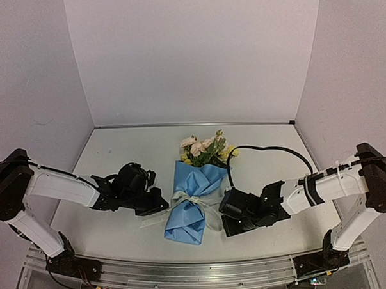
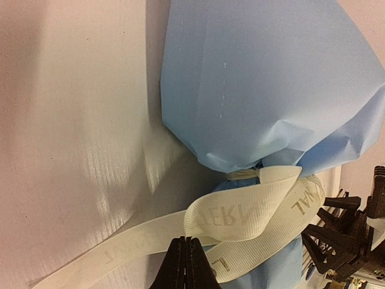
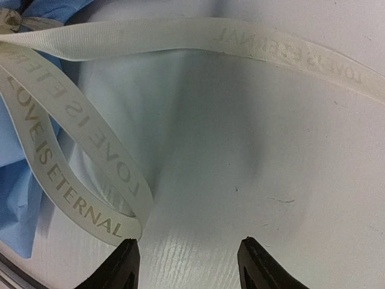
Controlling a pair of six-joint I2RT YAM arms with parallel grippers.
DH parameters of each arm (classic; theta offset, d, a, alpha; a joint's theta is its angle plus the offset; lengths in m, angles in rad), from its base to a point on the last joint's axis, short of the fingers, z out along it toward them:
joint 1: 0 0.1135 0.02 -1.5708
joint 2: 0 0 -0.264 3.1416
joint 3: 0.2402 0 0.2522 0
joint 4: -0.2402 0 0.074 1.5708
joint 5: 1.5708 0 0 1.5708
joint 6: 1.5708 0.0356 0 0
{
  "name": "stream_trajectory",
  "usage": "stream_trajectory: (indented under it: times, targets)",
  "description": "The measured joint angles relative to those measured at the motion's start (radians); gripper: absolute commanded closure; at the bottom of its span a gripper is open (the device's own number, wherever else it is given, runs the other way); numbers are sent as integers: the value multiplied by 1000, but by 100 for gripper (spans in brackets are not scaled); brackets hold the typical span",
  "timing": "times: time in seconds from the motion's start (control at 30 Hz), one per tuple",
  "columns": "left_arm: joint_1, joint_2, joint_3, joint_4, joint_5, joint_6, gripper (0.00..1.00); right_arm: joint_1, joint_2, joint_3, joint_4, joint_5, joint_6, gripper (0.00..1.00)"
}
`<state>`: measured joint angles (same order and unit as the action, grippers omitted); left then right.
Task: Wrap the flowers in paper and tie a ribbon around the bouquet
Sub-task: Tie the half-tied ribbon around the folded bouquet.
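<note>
Surface: white table [image 1: 116,154], pale walls [image 1: 189,55].
Bouquet [image 1: 186,215]: lies mid-table, blooms pointing rearward.
Ribbon [image 3: 180,33]: tied round its waist, loops trailing.
Left gripper [image 2: 185,262]: jaws together at ribbon.
Right gripper [image 3: 186,259]: jaws apart, empty, beside loop.

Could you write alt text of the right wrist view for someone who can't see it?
A cream ribbon printed LOVE IS ETERNAL lies looped on a white table, tied around light blue paper at the left edge. The right gripper stands open at the bottom, its two dark fingertips holding nothing.
</note>
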<state>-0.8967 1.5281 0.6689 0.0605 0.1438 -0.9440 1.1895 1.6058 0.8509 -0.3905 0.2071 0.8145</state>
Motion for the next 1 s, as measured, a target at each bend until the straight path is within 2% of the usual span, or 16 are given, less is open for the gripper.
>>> stream_trajectory:
  times: [0.27, 0.43, 0.57, 0.6, 0.7, 0.73, 1.0]
  targets:
    - [0, -41, 0, -27, -38, 4, 100, 3, 24, 27, 7, 24, 45, 44]
    - [1, -85, 9, -62, -84, 23, 100, 7, 81, 78, 13, 28, 50, 51]
    - [10, -105, 21, -84, -115, 42, 100, 7, 122, 100, 14, 36, 60, 70]
    - [15, -109, 24, -92, -124, 48, 100, 7, 128, 103, 6, 39, 63, 80]
    - [44, -122, 28, -116, -145, 66, 100, 6, 136, 117, -20, 46, 69, 97]
    - [59, -127, 29, -125, -151, 74, 100, 4, 139, 125, -33, 49, 68, 100]
    - [163, -137, 32, -155, -164, 136, 100, -41, 145, 162, -130, 81, 38, 100]
